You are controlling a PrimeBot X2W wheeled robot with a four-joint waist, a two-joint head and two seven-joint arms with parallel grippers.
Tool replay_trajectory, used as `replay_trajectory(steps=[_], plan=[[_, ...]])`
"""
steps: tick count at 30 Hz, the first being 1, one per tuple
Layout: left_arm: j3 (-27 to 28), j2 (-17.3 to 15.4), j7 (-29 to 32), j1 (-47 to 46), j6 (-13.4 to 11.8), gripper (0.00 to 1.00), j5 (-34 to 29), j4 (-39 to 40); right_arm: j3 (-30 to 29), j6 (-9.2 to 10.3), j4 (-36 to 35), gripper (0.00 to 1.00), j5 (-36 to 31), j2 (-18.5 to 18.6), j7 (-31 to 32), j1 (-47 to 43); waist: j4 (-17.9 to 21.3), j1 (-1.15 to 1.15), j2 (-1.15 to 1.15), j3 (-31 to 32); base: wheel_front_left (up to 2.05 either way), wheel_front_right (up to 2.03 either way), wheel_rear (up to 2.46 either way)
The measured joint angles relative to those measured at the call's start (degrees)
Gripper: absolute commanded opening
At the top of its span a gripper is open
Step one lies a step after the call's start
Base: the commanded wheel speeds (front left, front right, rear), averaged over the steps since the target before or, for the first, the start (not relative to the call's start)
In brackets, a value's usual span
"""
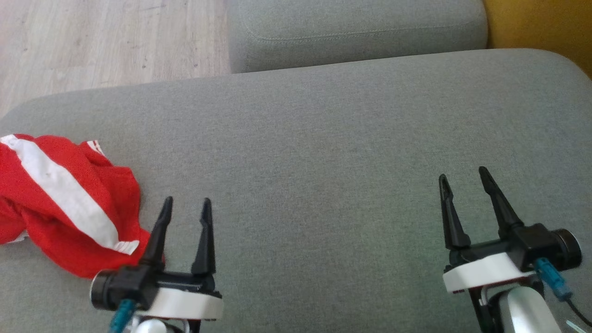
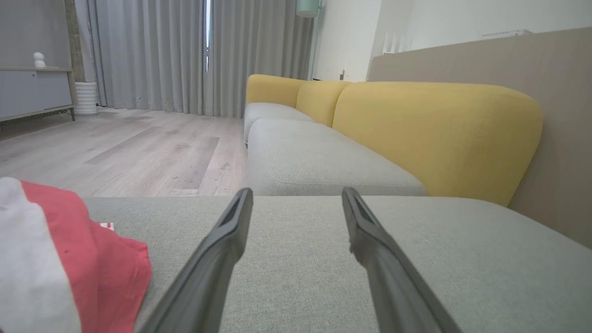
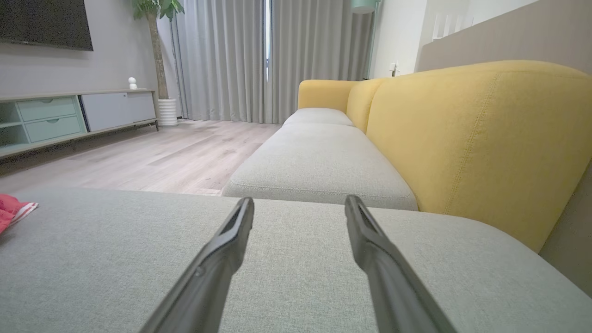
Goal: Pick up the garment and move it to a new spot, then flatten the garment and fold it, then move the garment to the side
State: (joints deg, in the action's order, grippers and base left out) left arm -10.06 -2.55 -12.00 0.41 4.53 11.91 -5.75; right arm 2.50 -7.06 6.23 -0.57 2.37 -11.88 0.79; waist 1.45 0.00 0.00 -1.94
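Garment (image 1: 60,203), red with a white stripe, lies crumpled on the grey seat cushion (image 1: 323,138) at about 8 o'clock in the head view. Its near edge is just beside the left gripper (image 1: 187,201) at 7 o'clock. That gripper's fingers are spread wide with nothing between them. At 4 o'clock the right gripper (image 1: 462,172) is also fully spread and empty, well apart from the garment. Beyond, at 12 o'clock, a second grey cushion (image 1: 356,32) adjoins the first, with the yellow backrest (image 1: 545,27) at 1 o'clock and the wooden floor (image 1: 101,41) at 11. Farthest, in the right wrist view, a white ribbed pot (image 3: 167,111) at 10 o'clock holds a tall plant (image 3: 159,9), next to a sideboard (image 3: 69,115).
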Motion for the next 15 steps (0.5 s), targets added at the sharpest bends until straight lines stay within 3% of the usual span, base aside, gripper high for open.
replay_trajectory(steps=[10, 15], plan=[[-3.58, -1.22, -1.64, -0.02, -2.36, 1.00, -9.69, -1.33, 0.97, 0.00, -0.86, 1.00, -8.36, 0.02, -1.34, 0.19, 0.22, 0.00, 0.00, -0.34, 0.00, 0.00, 0.00], [-4.30, -1.29, -2.36, -0.03, -2.99, 1.00, -10.23, -0.77, 1.36, 0.00, -1.16, 1.00, -9.44, 0.02, -2.49, 0.63, 0.14, 0.00, 0.00, -0.38, 0.00, 0.00, 0.00]])
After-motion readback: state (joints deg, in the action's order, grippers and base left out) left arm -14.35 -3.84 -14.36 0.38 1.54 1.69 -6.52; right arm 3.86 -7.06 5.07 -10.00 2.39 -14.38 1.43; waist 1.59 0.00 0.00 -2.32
